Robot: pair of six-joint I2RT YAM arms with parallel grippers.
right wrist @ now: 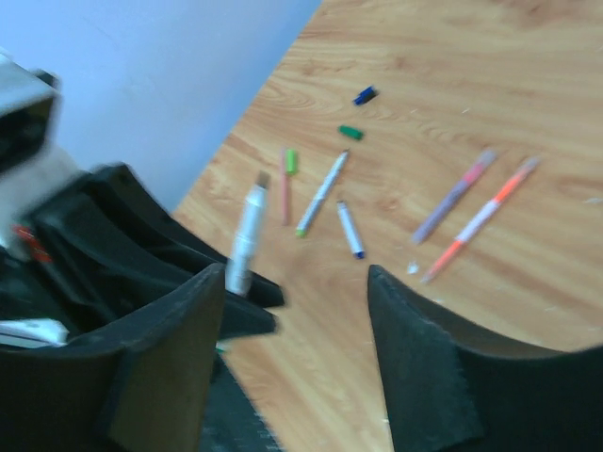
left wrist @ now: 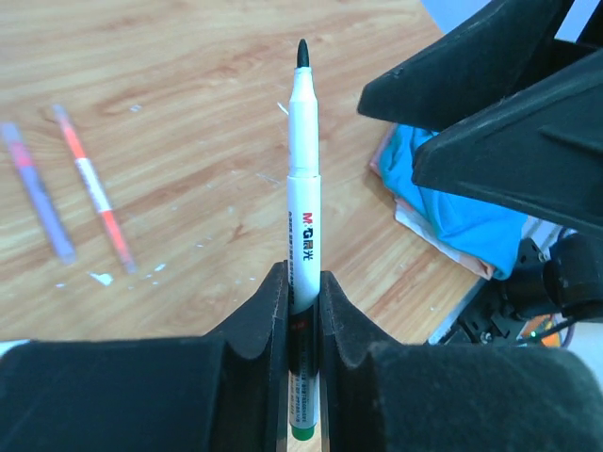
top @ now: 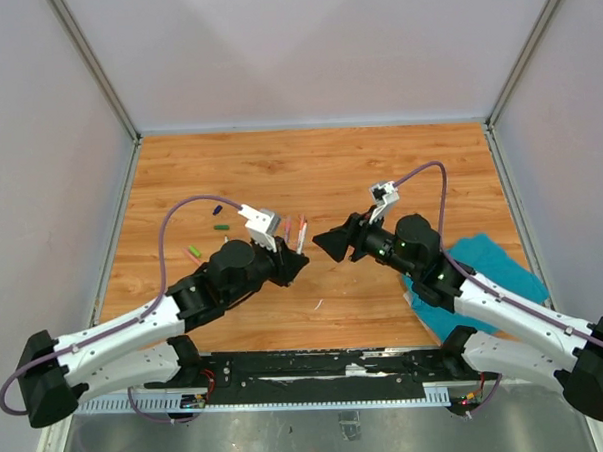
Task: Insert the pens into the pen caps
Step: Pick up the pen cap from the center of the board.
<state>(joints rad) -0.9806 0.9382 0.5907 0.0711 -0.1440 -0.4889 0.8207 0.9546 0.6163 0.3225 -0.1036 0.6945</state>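
My left gripper (left wrist: 301,282) is shut on a white-barrelled pen (left wrist: 303,169) with a green end. It holds the pen uncapped, dark tip pointing up. My right gripper (right wrist: 294,278) stands open with nothing between its fingers, just in front of that pen (right wrist: 247,235). In the top view the two grippers (top: 299,266) (top: 324,245) face each other over the middle of the table. A purple pen (right wrist: 457,195), an orange pen (right wrist: 480,218) and three more pens (right wrist: 320,193) lie on the wood. Beyond them lie a green cap (right wrist: 350,133) and a dark blue cap (right wrist: 366,95).
A teal cloth (top: 484,278) lies on the table under my right arm, towards the front right. The wooden table (top: 309,166) is walled by pale panels on three sides. A black rail (top: 318,365) runs along the near edge between the arm bases.
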